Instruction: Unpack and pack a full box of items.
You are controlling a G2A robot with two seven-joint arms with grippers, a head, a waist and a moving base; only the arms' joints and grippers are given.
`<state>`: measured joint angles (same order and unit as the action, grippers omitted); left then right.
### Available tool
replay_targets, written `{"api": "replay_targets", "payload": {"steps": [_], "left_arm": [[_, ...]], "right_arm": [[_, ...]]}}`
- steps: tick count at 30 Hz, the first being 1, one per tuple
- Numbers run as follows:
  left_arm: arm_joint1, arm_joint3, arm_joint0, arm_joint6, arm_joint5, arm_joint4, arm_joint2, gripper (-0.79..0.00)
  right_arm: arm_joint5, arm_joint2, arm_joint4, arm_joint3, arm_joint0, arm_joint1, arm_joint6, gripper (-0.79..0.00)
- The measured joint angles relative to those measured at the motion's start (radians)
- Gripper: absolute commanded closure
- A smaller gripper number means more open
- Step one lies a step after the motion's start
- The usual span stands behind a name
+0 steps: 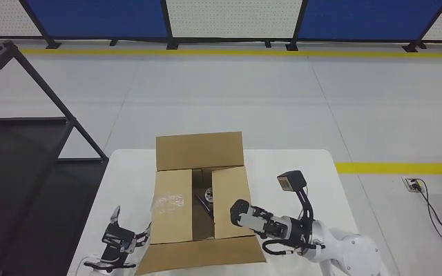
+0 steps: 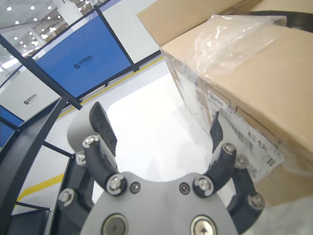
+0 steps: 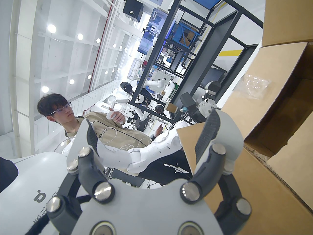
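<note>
Box [image 1: 228, 207] where?
In the middle of the white table [image 1: 290, 165]. Brown card. Left and right flaps folded in over the top, a gap between them. Far and near flaps spread out.

Anything on it?
Clear crinkly plastic [image 1: 169, 201] on the left flap (shiny and see-through). White label [image 2: 254, 143] stuck on the left side wall. Dark things [image 1: 205, 196] down in the gap between the two flaps, too small to tell apart.

And the left gripper [image 1: 131, 219]?
Just beside the near left corner of the box, low over the table. Jaws wide apart, nothing between them. One fingertip [image 2: 216, 123] very close to the label, touching or not, hard to say.

Right gripper [image 1: 238, 210]?
At the near right side of the box, by the right flap. Jaws apart too, holding nothing. Corner of the near flap just behind one finger [image 3: 210, 133].

Around the table?
Pale floor with a yellow line [image 1: 387, 167] on the right. Blue wall panels [image 1: 97, 17] far off. Black rack [image 1: 41, 138] on the left.
</note>
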<state>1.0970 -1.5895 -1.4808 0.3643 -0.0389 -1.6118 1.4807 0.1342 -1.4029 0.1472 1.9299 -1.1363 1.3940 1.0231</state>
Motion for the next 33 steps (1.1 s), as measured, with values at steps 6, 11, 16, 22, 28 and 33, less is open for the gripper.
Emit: {"api": "replay_targets", "payload": {"steps": [6, 11, 16, 22, 28, 33], "left_arm": [[0.012, 0.025, 0.037, -0.038, -0.047, -0.014, -0.035, -0.785], [0.021, 0.055, 0.072, -0.05, -0.061, -0.008, -0.057, -0.785], [0.028, 0.074, 0.092, -0.053, -0.069, 0.002, -0.067, -0.785], [0.039, 0.095, 0.113, -0.08, -0.108, 0.031, -0.073, -0.785], [0.048, 0.105, 0.13, -0.09, -0.136, 0.052, -0.077, -0.785], [0.055, 0.107, 0.127, -0.046, -0.17, 0.03, -0.085, -0.785]], "right_arm": [[0.0, 0.0, 0.0, 0.0, 0.0, 0.0, 0.0, -0.785], [0.0, 0.0, 0.0, 0.0, 0.0, 0.0, 0.0, -0.785], [0.0, 0.0, 0.0, 0.0, 0.0, 0.0, 0.0, -0.785], [0.0, 0.0, 0.0, 0.0, 0.0, 0.0, 0.0, -0.785], [0.0, 0.0, 0.0, 0.0, 0.0, 0.0, 0.0, -0.785], [0.0, 0.0, 0.0, 0.0, 0.0, 0.0, 0.0, -0.785]]}}
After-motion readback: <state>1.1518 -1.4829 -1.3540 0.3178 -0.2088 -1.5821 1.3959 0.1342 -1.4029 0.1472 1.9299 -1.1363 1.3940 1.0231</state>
